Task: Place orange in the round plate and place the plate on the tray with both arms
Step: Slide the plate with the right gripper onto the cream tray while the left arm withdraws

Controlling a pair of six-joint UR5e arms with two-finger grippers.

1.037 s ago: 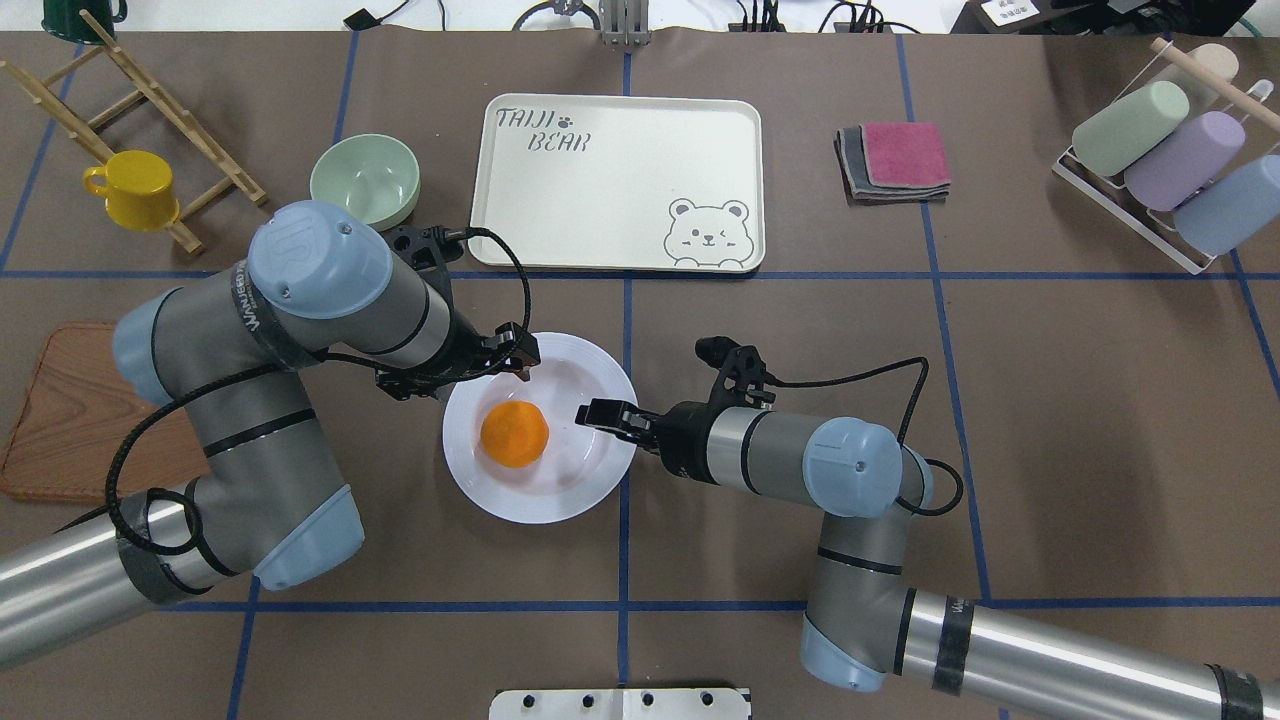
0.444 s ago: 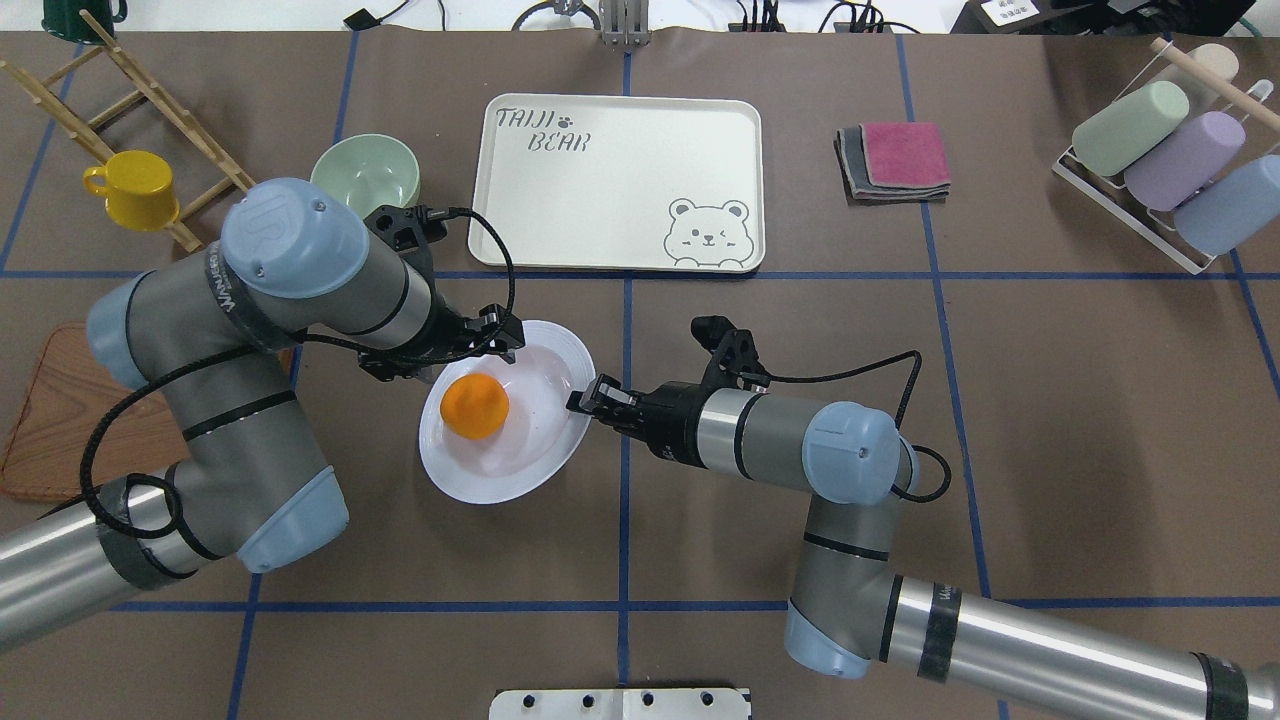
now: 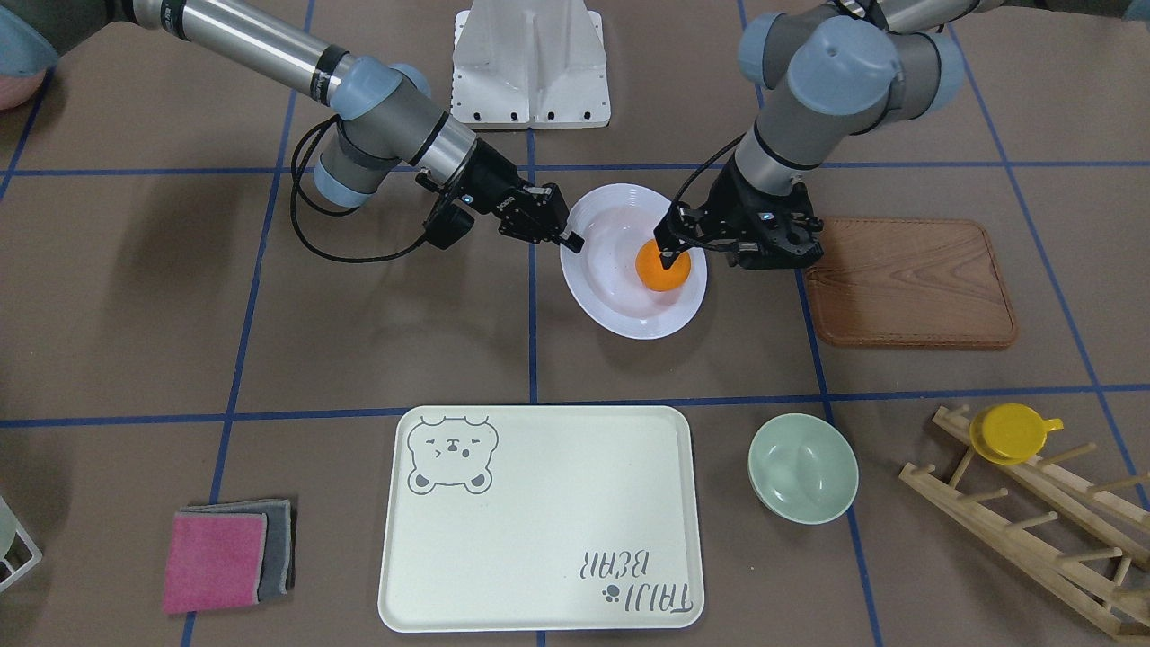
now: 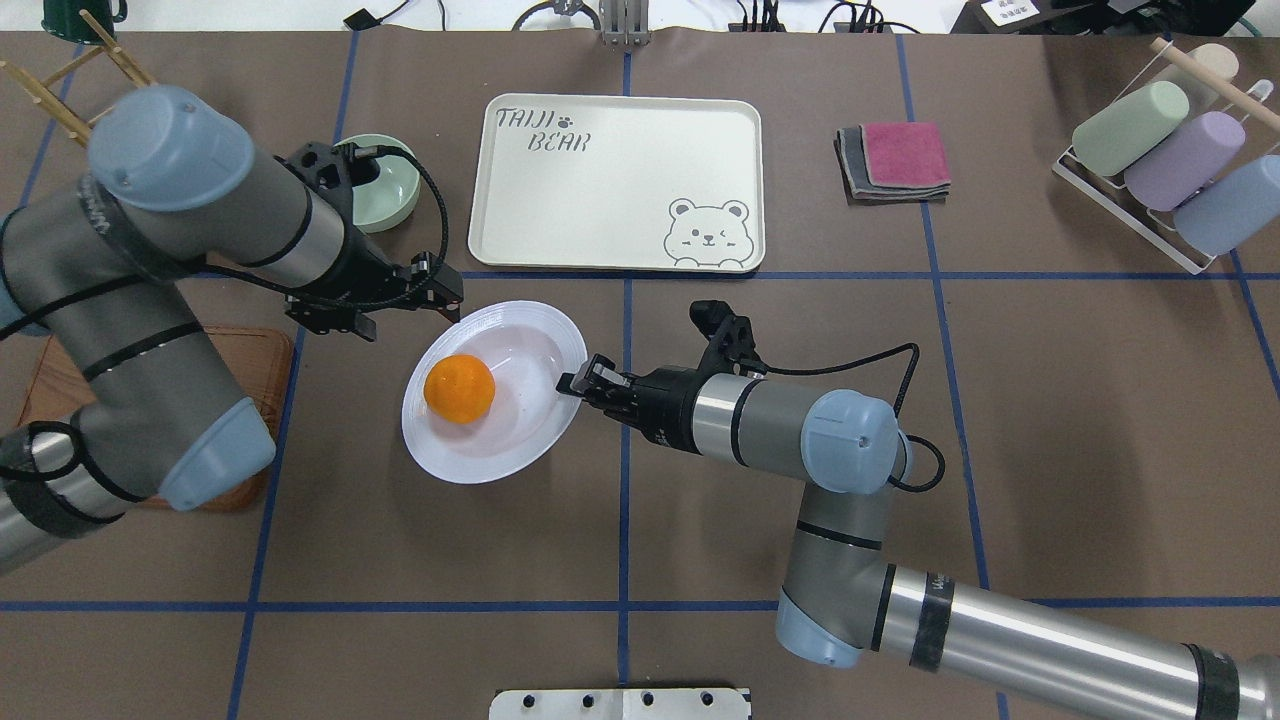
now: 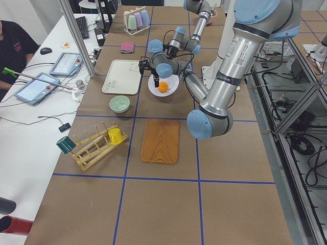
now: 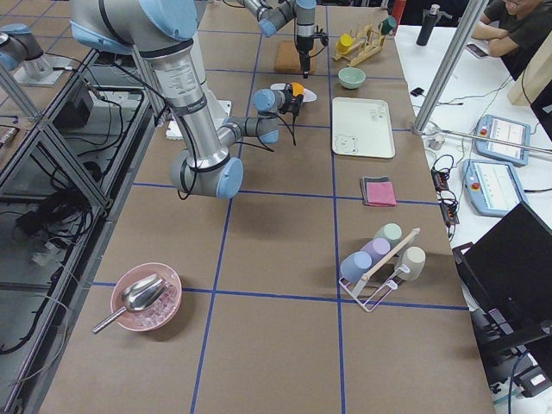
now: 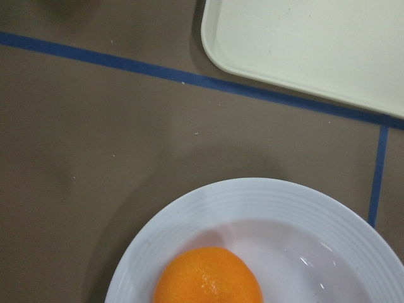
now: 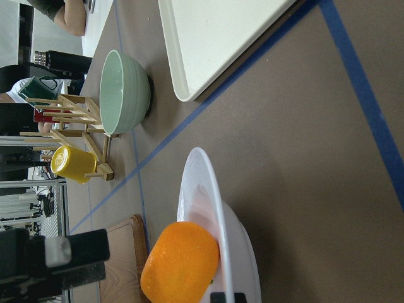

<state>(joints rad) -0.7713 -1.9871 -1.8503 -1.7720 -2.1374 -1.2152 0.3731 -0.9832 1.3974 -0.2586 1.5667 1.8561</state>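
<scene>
The orange (image 4: 459, 388) lies in the left half of the white round plate (image 4: 520, 400), which looks tilted. My right gripper (image 4: 572, 384) is shut on the plate's right rim, which shows edge-on in the right wrist view (image 8: 208, 196) with the orange (image 8: 180, 262) beside it. My left gripper (image 4: 440, 290) hovers open above the plate's far-left rim and holds nothing. Its wrist view looks down on the plate (image 7: 284, 208) and the orange (image 7: 208, 278). The cream tray (image 4: 615, 185) lies bare beyond the plate.
A pale green bowl (image 3: 802, 467) stands left of the tray, partly under my left arm. The wooden board (image 3: 907, 283) lies at the left, a yellow cup (image 3: 1011, 431) on a wooden rack (image 3: 1033, 521) beyond it. Folded cloths (image 4: 895, 160) and a cup rack (image 4: 1160, 160) are at the right.
The plate with the orange has shifted left and slightly farther with my right gripper. My left arm has risen and drawn back left, away from the plate's rim.
</scene>
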